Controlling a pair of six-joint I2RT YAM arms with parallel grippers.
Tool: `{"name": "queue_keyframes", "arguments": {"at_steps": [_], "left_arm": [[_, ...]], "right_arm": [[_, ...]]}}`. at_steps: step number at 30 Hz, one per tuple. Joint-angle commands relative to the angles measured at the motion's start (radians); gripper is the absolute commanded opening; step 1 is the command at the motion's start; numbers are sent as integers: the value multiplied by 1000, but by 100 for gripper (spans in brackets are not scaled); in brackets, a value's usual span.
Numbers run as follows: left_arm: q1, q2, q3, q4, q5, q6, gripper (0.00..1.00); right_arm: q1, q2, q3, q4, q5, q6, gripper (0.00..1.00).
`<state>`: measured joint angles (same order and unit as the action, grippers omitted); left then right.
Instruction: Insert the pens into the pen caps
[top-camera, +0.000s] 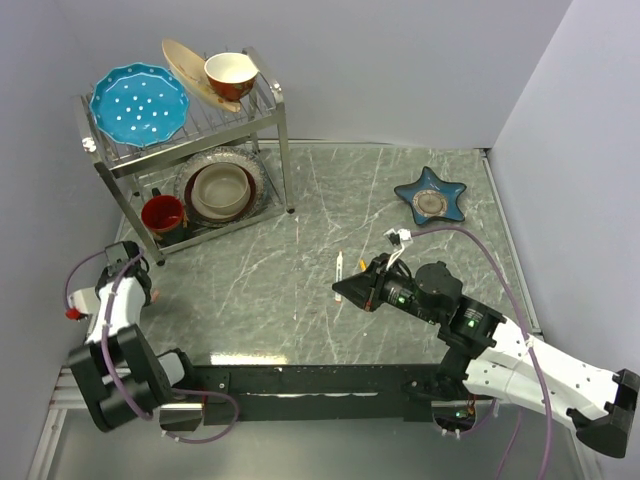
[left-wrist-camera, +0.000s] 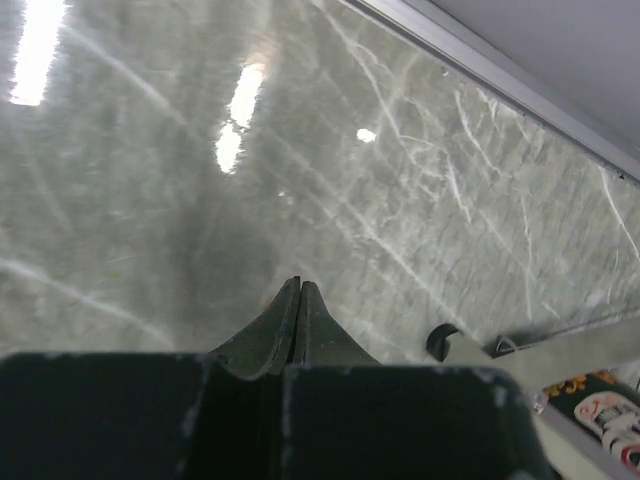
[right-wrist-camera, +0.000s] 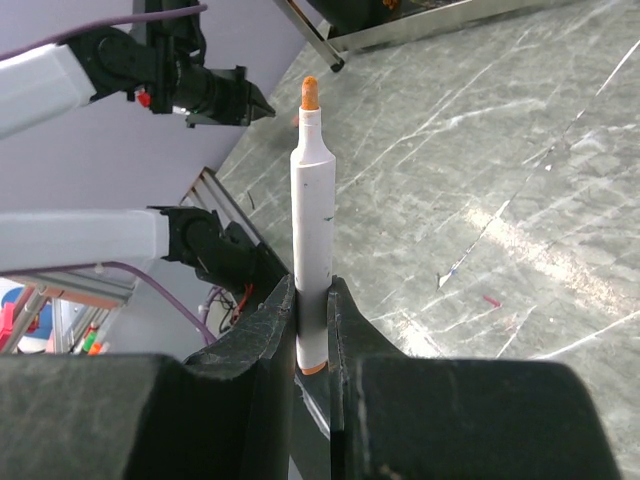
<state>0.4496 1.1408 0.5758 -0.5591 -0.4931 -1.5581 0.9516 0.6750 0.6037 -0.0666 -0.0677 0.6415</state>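
A: Grey-veined surface (top-camera: 300, 330), plain walls, a dish rack (top-camera: 185, 150) in the far left corner. What is the right end effector (right-wrist-camera: 312, 292) doing?

B: It is pinching a white-barrelled pen (right-wrist-camera: 311, 200) low on the barrel. The orange nib points away from the jaws, and the orange butt just shows between the fingers. It seems lifted off the surface, near the middle.

A: And the left end effector (left-wrist-camera: 300, 288)?

B: Pressed together on nothing. It hangs over bare surface at the left side, close to the rack's foot and well apart from the pen.

A: Any caps?

B: None I can be sure of. Overhead, a small orange piece (top-camera: 362, 265) lies just beside the right wrist, too small to tell if it is a cap. A blue star-shaped dish (top-camera: 430, 197) sits further back on the right.

A: Which step, then?

B: I judge that one pen is in hand, uncapped, and its cap is not yet gripped. Next, the left needs to spread, take the orange cap with its mouth facing out, and line it up with the nib. With any tilt, the nib will likely catch the rim.
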Motion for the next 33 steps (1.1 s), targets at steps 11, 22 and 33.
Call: {"name": "queue_keyframes", "arguments": {"at_steps": [11, 22, 33], "left_arm": [[5, 212, 55, 117, 137, 112, 1], [-144, 119, -60, 102, 183, 127, 1], [-525, -119, -39, -186, 32, -63, 1]], "right_arm": [[6, -52, 50, 16, 28, -25, 0], [7, -103, 19, 42, 26, 3, 0], [9, -230, -38, 27, 55, 24, 0]]}}
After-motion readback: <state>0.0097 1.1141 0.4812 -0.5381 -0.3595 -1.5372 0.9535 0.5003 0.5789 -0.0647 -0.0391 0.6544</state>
